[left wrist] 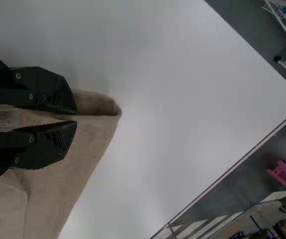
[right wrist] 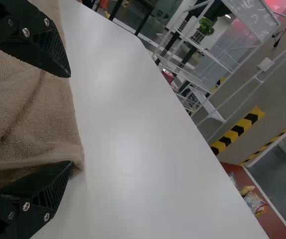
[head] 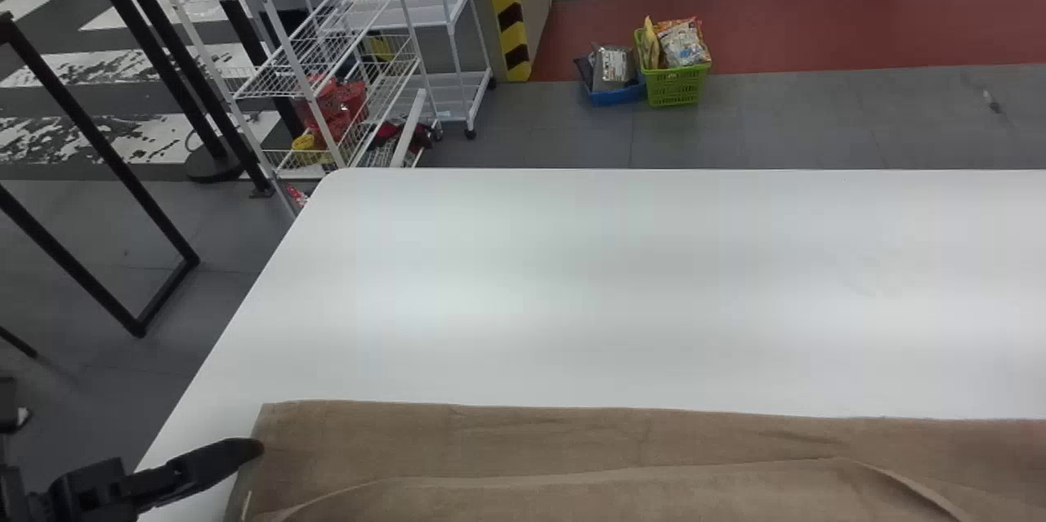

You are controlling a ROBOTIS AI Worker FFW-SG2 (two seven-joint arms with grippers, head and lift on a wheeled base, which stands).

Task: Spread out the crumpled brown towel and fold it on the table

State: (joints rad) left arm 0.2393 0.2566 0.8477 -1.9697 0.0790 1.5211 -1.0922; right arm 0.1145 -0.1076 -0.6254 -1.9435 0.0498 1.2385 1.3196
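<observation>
Left gripper (head: 245, 450) is clamped on the brown towel (head: 490, 442) at its far left corner, a bit of cloth poking past the tips, while the right gripper (right wrist: 69, 119) has its fingers well apart at the towel's edge, one partly hidden by cloth. I have the towel's near side cut off at the bottom of my head view, but its far edge runs across the near part of the table (head: 654, 285), leaving me white tabletop beyond. I count one towel, one table and, on the floor, one green basket (head: 678, 87) and one blue container (head: 614, 96).
</observation>
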